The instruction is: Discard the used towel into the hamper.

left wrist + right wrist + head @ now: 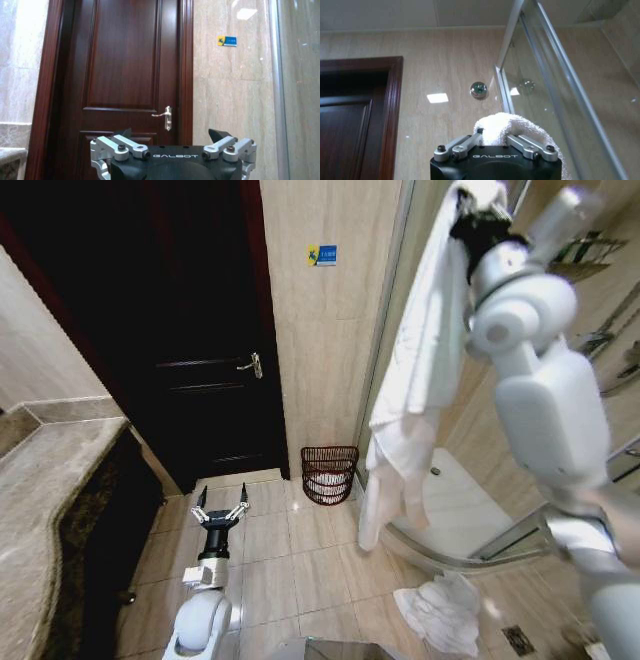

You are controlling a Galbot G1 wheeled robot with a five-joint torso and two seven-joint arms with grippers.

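The right hand (478, 210) is raised high above the hamper (329, 474), clamped on the white towel (415, 370), which hangs down beside the glass shower door (455, 510); the hamper stands on the floor against the wall, between the dark door (190, 330) and the shower; the left hand (221, 508) is low, left of the hamper, fingers apart.

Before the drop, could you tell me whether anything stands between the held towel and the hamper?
Nothing visible does. The right gripper holds the towel high; the hamper stands open below on bare floor.
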